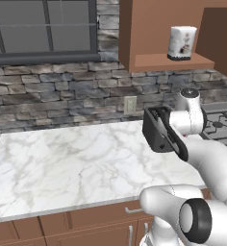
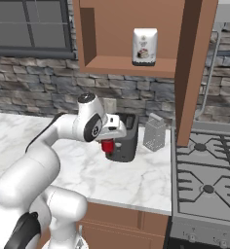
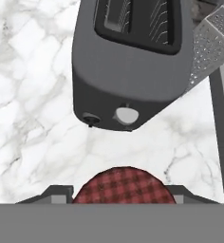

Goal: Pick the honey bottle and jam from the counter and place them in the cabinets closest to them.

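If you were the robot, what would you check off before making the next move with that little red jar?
1. Jam between the claw fingers: ok.
2. Grip tight enough to lift: cannot tell.
3. Jam apart from the toaster: ok.
4. Cabinet open, shelf has bare space beside the white canister: ok.
5. Grater away from the lifting path: ok.
6. Jam off the counter: cannot tell.

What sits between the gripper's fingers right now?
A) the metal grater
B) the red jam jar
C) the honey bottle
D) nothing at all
B: the jam with its red checked lid lies between the fingertips in the hand view, and hangs red under the gripper in front of the toaster.
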Robot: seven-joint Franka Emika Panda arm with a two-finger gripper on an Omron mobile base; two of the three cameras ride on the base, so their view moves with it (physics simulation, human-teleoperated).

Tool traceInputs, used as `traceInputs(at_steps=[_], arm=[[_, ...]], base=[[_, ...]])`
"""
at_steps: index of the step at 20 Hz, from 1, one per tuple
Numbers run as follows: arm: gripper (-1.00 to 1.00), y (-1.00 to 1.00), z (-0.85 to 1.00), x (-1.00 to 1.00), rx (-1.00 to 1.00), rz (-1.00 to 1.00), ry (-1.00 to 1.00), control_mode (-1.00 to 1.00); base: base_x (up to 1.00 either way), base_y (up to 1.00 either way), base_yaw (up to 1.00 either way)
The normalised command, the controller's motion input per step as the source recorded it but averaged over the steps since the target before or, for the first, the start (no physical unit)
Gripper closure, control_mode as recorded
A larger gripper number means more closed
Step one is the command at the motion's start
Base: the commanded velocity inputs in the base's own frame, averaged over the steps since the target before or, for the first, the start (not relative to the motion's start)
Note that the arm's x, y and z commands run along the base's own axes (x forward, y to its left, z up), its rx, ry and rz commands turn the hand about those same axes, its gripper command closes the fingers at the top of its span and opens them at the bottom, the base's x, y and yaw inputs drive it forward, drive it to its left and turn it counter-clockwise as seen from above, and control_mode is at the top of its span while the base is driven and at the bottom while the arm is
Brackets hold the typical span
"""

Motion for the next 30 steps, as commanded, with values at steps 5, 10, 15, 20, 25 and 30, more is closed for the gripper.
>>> traceInputs(at_steps=[5, 10, 15, 20, 25, 30], arm=[[1.00, 0.00, 0.54, -0.07, 0.01, -0.06, 0.01, -1.00], [1.00, -0.01, 0.52, -0.05, 0.01, -0.06, 0.01, -1.00], [1.00, -0.06, 0.47, -0.06, 0.03, -0.05, 0.00, -1.00], [1.00, -0.06, 0.45, -0.06, 0.03, -0.04, 0.00, -1.00], [1.00, -0.04, 0.44, -0.06, 0.02, -0.04, 0.00, -1.00], [1.00, -0.01, 0.43, -0.05, 0.02, -0.05, 0.00, -1.00]], base=[[0.00, 0.00, 0.00], [0.00, 0.00, 0.00], [0.00, 0.00, 0.00], [0.00, 0.00, 0.00], [0.00, 0.00, 0.00], [0.00, 0.00, 0.00]])
